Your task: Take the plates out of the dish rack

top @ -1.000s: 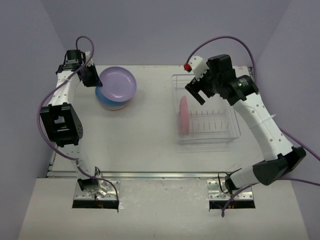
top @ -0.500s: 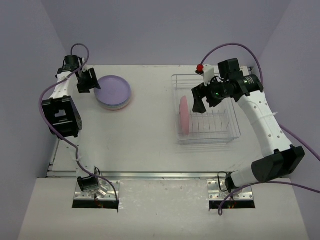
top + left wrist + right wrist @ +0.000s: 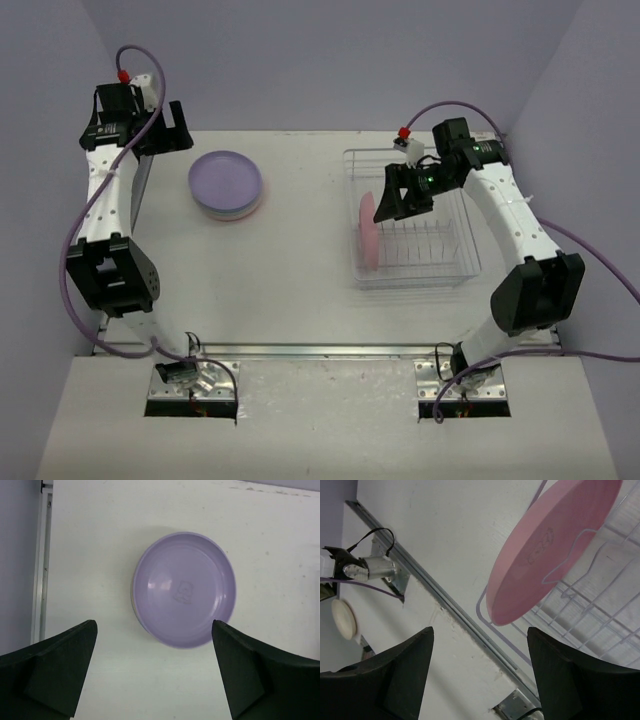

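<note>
The left gripper (image 3: 168, 128) is up in the upper left of the overhead view, by the far corner of the table (image 3: 300, 290). Its two dark fingers (image 3: 55, 672) are spread wide apart and hold nothing. A stack of plates (image 3: 226, 184) lies flat on the table a little below and to the right of it, not touching it. The top one is a lilac plate (image 3: 184, 590), and in the left wrist view it sits in the middle of the frame, above the gap between the fingers. The right gripper (image 3: 392, 195) hangs right of centre, over the upper left part of the dish rack (image 3: 440, 272). It is open too, with nothing in it. A pink plate (image 3: 368, 232) stands on its edge at the left end of the rack, close below the gripper. In the right wrist view this plate fills the upper right, leaning in the wires, near the fingers but not between them.
</note>
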You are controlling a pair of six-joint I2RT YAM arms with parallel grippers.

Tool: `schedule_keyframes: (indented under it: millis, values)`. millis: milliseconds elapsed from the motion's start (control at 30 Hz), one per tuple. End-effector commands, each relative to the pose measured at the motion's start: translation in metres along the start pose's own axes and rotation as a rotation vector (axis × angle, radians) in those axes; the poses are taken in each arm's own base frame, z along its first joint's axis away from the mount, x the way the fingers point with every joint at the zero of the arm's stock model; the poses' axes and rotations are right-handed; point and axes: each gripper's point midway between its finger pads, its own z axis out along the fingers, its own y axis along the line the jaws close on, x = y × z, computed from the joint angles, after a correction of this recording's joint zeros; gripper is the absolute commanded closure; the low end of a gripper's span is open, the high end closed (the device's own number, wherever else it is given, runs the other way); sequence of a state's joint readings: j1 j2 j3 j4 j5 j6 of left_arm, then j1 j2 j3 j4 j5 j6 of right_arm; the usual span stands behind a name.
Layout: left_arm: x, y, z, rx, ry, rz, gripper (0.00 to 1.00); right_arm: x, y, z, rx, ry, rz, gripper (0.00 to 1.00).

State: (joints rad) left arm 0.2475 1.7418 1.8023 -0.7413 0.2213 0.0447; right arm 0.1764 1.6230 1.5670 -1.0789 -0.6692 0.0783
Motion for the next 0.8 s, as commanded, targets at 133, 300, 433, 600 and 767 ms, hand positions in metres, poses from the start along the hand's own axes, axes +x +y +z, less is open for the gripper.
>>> schedule_keyframes:
  millis: [133, 300, 433, 600, 767]
  values:
    - [0.013, -0.027, -0.057, 0.034, -0.056, 0.137, 0.0, -0.022, -0.001, 0.014, -0.067, 0.002, 0.056, 0.31]
    - [0.02, -0.032, -0.065, 0.052, -0.057, 0.134, 0.0, -0.031, -0.008, 0.024, -0.065, 0.001, 0.068, 0.42]
    - [0.028, -0.033, -0.06, 0.061, -0.034, 0.119, 0.0, -0.033, -0.012, 0.034, -0.064, 0.009, 0.065, 0.49]
    - [0.031, -0.034, -0.057, 0.072, -0.024, 0.109, 0.0, -0.032, -0.011, 0.042, -0.081, 0.025, 0.066, 0.58]
    - [0.031, -0.035, -0.054, 0.078, -0.02, 0.1, 0.0, -0.03, -0.006, 0.046, -0.125, 0.038, 0.084, 0.66]
